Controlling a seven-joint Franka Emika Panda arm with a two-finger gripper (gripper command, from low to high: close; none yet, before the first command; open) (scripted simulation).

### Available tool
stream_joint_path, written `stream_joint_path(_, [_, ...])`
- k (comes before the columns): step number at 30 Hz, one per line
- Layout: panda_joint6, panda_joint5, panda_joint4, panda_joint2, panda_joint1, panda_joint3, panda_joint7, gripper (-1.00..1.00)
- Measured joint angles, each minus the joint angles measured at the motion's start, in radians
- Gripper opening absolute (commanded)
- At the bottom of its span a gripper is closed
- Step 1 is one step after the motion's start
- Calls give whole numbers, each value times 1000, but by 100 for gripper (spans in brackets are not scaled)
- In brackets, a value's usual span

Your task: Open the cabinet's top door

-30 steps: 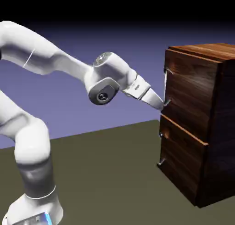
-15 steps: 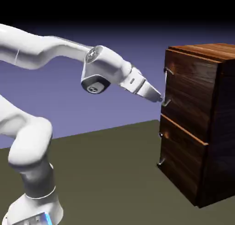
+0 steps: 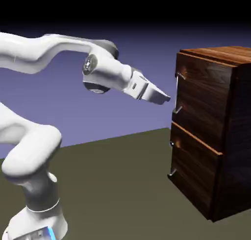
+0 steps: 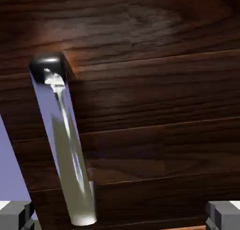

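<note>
From where I stand, a plain surface [image 3: 122, 185] spreads wide and flat across the lower part of the exterior view, a dull olive-brown. Its far edge runs straight, climbing gently from the exterior view's left toward the right. Behind it rises a smooth backdrop [image 3: 142, 62], blue-violet and fairly pale just above that edge, deepening as it goes up until it melts into a band of solid black [image 3: 122, 4] along the very top. In the hand view, the same blue-violet shows as a narrow, slanting wedge at the left edge, broadening toward the bottom.
</note>
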State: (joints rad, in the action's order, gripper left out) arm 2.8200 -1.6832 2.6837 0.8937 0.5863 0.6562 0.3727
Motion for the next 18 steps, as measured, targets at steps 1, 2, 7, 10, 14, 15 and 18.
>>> stream_joint_path(1, [-6,-43,-3,8,15,17,29,0])
stream_joint_path(2, [-11,-87,-7,17,31,34,58,0])
stream_joint_path(7, [-39,-304,-23,59,108,119,201,0])
stream_joint_path(10, [-56,-435,-33,84,155,170,288,0])
stream_joint_path(14, [-79,-609,-46,117,216,237,403,0])
stream_joint_path(15, [-84,-652,-49,125,232,254,432,0])
stream_joint_path(18, [-101,-783,-59,151,278,305,518,0])
